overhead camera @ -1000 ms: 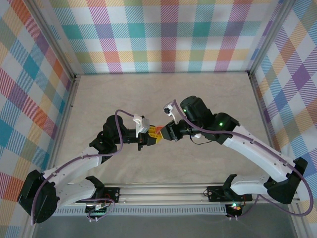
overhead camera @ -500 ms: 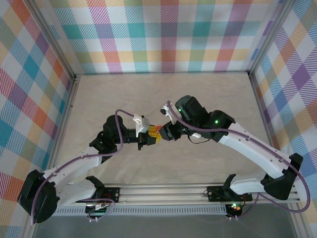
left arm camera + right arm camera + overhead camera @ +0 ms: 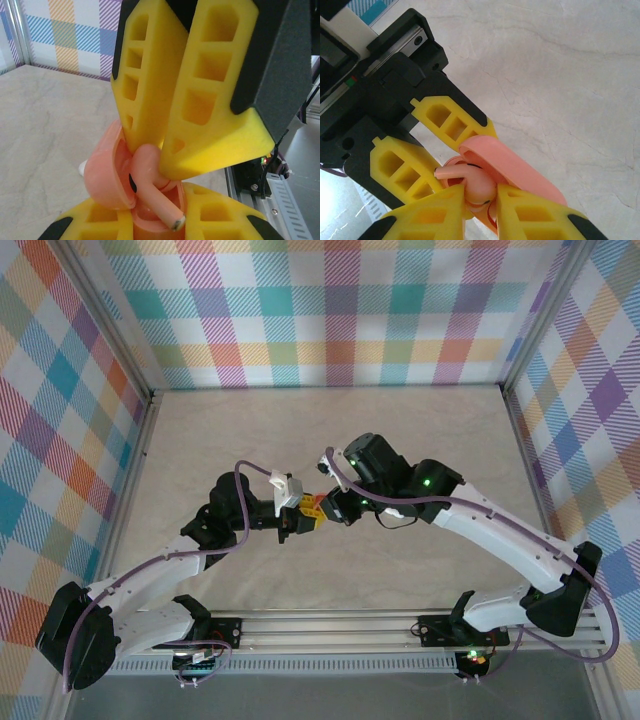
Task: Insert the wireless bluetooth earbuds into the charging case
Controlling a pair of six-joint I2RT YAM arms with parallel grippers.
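My left gripper [image 3: 300,512] [image 3: 155,222] is shut on the salmon-pink charging case [image 3: 150,220], held above the table at mid-table. The case's lid [image 3: 102,172] [image 3: 515,172] stands open. From the other side, my right gripper [image 3: 326,508] [image 3: 481,199] is shut on one pink earbud [image 3: 479,184] [image 3: 147,162], pinching its rounded head. The earbud lies in the mouth of the open case, against the lid's inside. Its stem [image 3: 167,212] slants out over the case's rim, with the tip free. The two grippers' yellow fingers nearly touch over the case.
The beige marbled table [image 3: 320,430] stretches behind and to both sides of the grippers. Plaid walls [image 3: 320,310] close in three sides. A metal rail [image 3: 330,625] runs along the near edge. Something small and white [image 3: 81,168] peeks out behind the lid.
My right arm has edged left, bringing its gripper closer to the left one, and its jaws have tightened on the earbud. The left arm has held still.
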